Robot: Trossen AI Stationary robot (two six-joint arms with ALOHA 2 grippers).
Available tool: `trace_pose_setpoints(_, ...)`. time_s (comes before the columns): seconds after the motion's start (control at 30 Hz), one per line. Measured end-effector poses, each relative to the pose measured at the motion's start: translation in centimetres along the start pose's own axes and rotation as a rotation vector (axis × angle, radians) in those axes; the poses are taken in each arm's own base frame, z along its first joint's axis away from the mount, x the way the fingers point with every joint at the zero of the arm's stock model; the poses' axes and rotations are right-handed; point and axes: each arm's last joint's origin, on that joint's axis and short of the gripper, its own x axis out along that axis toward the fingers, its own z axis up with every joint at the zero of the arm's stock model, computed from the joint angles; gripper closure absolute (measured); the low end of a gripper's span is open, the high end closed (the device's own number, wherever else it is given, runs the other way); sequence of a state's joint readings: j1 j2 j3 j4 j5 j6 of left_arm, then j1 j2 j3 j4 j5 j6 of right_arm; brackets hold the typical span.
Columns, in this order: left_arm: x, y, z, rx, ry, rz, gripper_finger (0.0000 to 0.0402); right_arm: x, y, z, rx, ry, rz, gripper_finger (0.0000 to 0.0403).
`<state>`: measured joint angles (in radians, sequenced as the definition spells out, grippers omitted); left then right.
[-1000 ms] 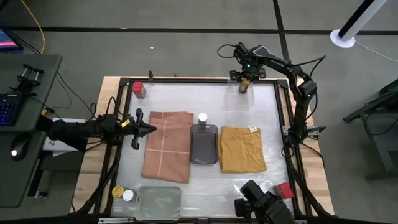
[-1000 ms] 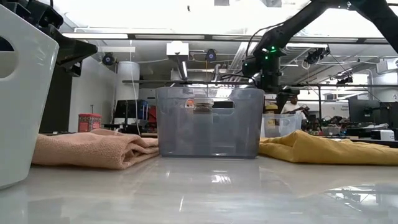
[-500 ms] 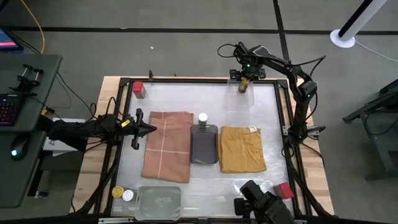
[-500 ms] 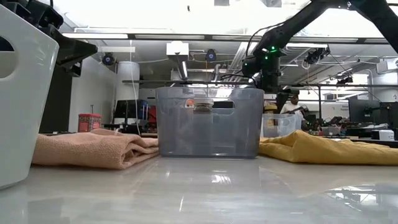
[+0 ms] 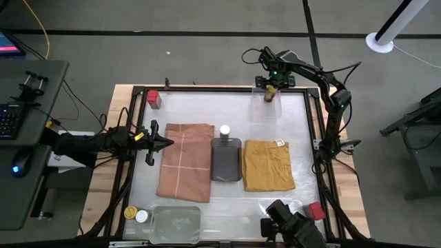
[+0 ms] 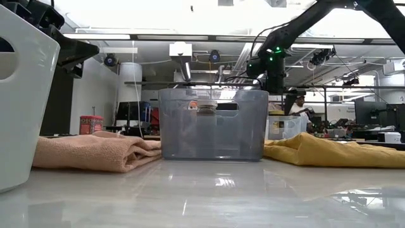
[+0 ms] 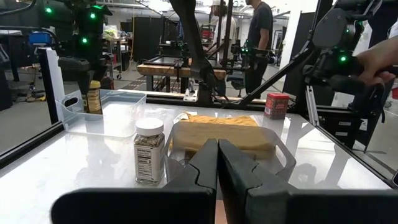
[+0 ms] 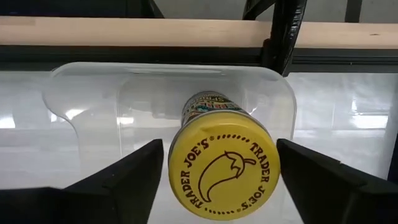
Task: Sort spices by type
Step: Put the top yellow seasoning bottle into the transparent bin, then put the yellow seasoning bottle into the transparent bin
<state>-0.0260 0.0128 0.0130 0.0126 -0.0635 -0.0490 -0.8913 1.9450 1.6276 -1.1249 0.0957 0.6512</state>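
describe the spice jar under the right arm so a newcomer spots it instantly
Start at the clear plastic tray at the table's far edge, right of centre in the high view. Inside stands a dark glass jar with a yellow cap printed with a chili pepper, the right tool open just above it. It is the only spice in that tray.

Bright overhead light, glare on the glossy tabletop

In the high view the light is even and soft, with faint shadows close under the cloths. The white tabletop (image 5: 186,103) shows pale sheen patches. In the low view the ceiling lights (image 6: 209,12) blow out to white, the room behind sits backlit, and the tabletop mirrors the brightness in streaks; the white object (image 6: 19,95) at the near edge is blurred. In the left wrist view the claw (image 7: 217,180) is soft and out of focus. In the right wrist view the yellow cap (image 8: 224,165) is sharp, with glare patches on the clear tray (image 8: 93,87)
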Motion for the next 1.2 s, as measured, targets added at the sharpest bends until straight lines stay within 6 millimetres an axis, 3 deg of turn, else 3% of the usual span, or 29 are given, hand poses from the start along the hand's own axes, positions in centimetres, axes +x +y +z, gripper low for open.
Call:
trace_pose_setpoints(0.17,0.0,0.0,0.0,0.000,0.000,0.000,0.0402,0.0,-0.1,-0.1,-0.041,0.037,0.026,0.0056)
trace_pose_setpoints(0.33,0.0,0.0,0.0,0.000,0.000,0.000,0.0401,-0.2,-0.5,0.1,-0.083,0.092,0.114,0.0050)
trace_pose_setpoints(0.63,0.0,0.0,0.0,0.000,0.000,0.000,0.0401,-3.3,-2.7,0.6,-0.056,-0.006,0.135,0.0050)
trace_pose_setpoints(0.87,0.0,0.0,0.0,0.000,0.000,0.000,0.0401,-8.2,-4.2,-0.4,-0.097,-0.186,0.173,0.0050)
trace_pose_setpoints(1.07,0.0,0.0,0.0,0.002,0.000,0.000,0.0402,-14.7,-3.4,-4.3,-0.257,-0.427,0.300,0.0050)
trace_pose_setpoints(1.2,0.0,0.1,0.2,0.060,-0.018,0.031,0.0401,-17.9,-3.1,-7.4,-0.304,-0.512,0.382,0.0050)
